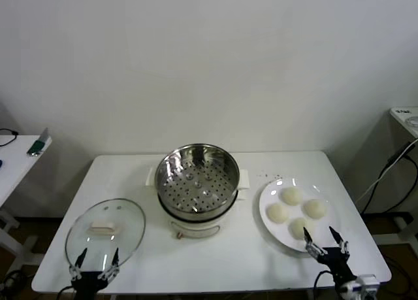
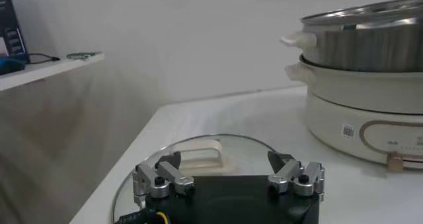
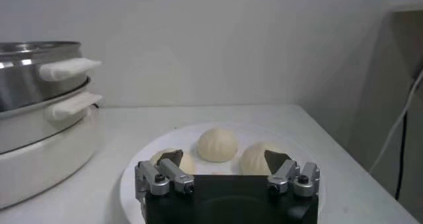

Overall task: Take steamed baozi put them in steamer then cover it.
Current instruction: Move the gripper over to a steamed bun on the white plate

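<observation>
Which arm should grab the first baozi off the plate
Probably the right. The right gripper, open, sits at the near edge of the plate holding the four baozi. The left gripper, also open, is by the glass cover, across the steamer.

Both grippers alike: left gripper (image 2: 229, 171) & right gripper (image 3: 227, 168) w/ black body, silver finger links, dark tips, black screws.

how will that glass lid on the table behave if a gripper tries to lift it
The lid looks like glass, so probably fragile and slippery at its rim. Its raised cream handle seems the safer grasp. Lying flat, it is unlikely to roll.
</observation>
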{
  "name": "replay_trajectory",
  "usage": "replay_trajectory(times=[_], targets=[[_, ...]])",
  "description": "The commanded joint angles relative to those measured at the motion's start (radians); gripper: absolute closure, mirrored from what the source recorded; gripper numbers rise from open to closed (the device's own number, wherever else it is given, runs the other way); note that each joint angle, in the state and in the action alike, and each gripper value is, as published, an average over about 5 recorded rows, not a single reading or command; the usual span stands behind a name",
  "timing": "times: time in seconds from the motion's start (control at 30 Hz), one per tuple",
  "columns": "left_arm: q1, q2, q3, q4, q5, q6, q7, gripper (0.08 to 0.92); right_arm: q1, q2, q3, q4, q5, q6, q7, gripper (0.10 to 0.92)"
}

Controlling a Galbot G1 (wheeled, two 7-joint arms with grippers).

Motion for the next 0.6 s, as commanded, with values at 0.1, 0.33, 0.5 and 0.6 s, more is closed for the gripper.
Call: replay_trajectory(times=[0.1, 0.33, 0.5, 0.6], targets=[[0.001, 0.005, 0.002, -0.003, -0.003, -0.004, 0.000, 0.177, 0.376, -0.194, -0.112, -0.117, -0.084, -0.192, -0.123, 0.203], [-0.001, 0.007, 0.003, 0.000, -0.004, -0.012, 0.001, 0.177, 0.843, -0.542, -0.625, -0.294, -0.266, -0.177, -0.572, 0.203], [-0.004, 0.005, 0.006, 0.011, 0.003, -0.017, 0.002, 0.177, 1.248, -0.641, -1.073, -0.444, -0.452, 0.009, -0.922, 0.203], [-0.005, 0.005, 0.010, 0.019, 0.008, -0.020, 0.004, 0.177, 1.475, -0.622, -1.307, -0.536, -0.508, 0.098, -1.051, 0.203]])
